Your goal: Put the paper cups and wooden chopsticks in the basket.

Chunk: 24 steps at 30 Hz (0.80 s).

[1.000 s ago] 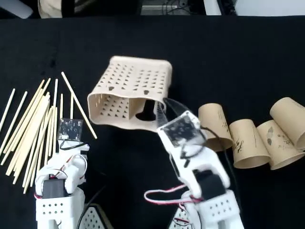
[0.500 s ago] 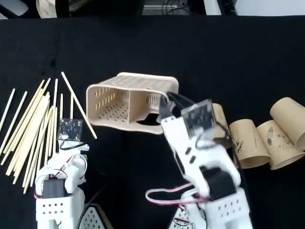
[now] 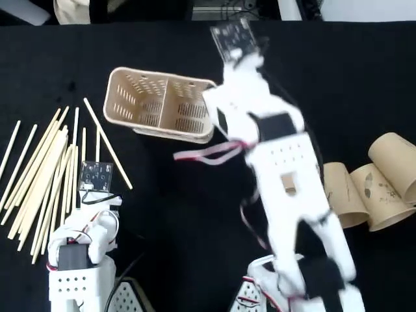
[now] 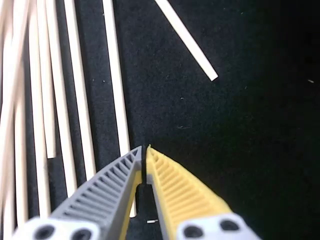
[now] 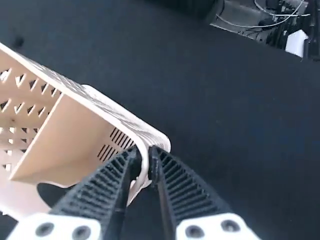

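The beige perforated basket is tipped with its open side up toward the camera, at the middle back of the table. My right gripper is shut on a corner of the basket's rim, the right arm stretched far out. Paper cups lie on their sides at the right, one partly behind the arm. Several wooden chopsticks are scattered at the left. My left gripper is shut and holds nothing, just above the cloth beside the chopsticks.
A black cloth covers the table. The left arm's base stands at the front left, close to the chopstick pile. Cables and equipment sit beyond the far edge.
The right arm has stretched far out and swung the basket back and to the left, turning its opening upward. The left arm has not moved.
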### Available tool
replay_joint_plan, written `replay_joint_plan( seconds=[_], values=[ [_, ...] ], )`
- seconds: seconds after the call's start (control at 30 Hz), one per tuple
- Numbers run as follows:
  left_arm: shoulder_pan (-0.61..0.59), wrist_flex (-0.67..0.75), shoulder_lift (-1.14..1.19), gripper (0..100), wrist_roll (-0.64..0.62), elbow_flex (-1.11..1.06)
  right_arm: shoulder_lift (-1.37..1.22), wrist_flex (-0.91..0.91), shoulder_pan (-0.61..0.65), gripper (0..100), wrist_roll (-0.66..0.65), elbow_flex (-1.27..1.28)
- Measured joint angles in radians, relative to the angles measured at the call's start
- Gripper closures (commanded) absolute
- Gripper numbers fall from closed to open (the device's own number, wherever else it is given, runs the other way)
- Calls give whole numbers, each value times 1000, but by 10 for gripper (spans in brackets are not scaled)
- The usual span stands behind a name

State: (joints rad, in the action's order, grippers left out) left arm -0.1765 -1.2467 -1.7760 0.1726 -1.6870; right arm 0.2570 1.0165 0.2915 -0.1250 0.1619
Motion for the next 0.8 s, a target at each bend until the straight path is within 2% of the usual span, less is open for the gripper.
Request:
replay_joint_plan(
  seconds=[0.13, 0.2, 0.3, 0.5, 0.8],
  values=[
    [0, 0, 0, 970, 0, 0, -190, 198, 2, 795, -2, -256],
    [0, 0, 0, 970, 0, 0, -281, 284, 2, 754, -3, -374],
    [0, 0, 0, 970, 0, 0, -388, 385, -2, 751, -12, -551],
    [0, 0, 0, 970, 0, 0, -540, 526, 0, 751, -112, -872],
    [0, 0, 0, 970, 0, 0, -577, 713, 0, 751, -127, -1352]
  ],
)
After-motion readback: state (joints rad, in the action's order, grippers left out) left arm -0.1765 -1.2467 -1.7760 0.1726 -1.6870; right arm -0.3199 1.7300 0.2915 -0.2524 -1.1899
